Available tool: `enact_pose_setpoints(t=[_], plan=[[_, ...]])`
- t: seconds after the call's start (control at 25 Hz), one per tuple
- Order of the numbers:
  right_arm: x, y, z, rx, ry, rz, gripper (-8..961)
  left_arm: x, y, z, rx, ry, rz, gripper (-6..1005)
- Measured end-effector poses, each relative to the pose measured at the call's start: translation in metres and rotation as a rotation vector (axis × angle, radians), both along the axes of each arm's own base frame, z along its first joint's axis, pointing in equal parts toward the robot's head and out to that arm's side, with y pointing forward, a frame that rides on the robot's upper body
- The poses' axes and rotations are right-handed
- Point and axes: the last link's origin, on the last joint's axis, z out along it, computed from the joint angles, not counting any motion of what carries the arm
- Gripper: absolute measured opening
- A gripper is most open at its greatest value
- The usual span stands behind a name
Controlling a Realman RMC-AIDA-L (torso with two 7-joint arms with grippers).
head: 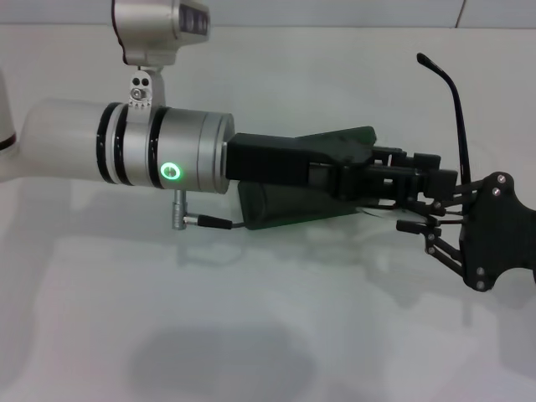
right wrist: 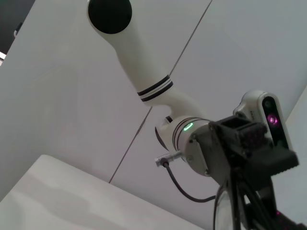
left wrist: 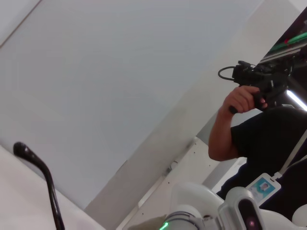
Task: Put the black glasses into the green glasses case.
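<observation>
Black glasses (head: 456, 126) between both jaws, above green glasses case (head: 276, 205), white table (head: 251, 335)

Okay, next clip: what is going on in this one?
Both arms meet over the white table. The left gripper and right gripper converge on the black glasses, one temple arm sticking upward. The green glasses case lies open beneath the left arm. The glasses are not yet in it.

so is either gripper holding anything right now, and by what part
The black glasses sit between the left gripper and right gripper, above the green glasses case, one temple arm sticking up. The right gripper grips them, but where cannot be told.
</observation>
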Motion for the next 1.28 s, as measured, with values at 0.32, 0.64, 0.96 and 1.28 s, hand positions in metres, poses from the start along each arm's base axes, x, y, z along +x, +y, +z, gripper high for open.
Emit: enact_pose_setpoints(t=[0.32,0.64,0.96,1.28], plan=[[-0.001,0.001,0.000,0.001,-0.001,0.001,118,0.003,0.000,-0.002,-0.017,0.017,-0.013,588],[-0.005,-0.012,0.005,-0.049,0.038,0.067,118,-0.011,0.012,0.012,0.093,-0.023,0.071,588],[-0.020,-0.039,0.011,-0.202,0.165,0.208,118,-0.035,0.026,-0.009,0.214,0.137,0.165,588],[-0.031,-0.023,-0.023,-0.399,0.201,0.078,119,-0.013,0.023,-0.020,0.288,0.027,0.069,588]])
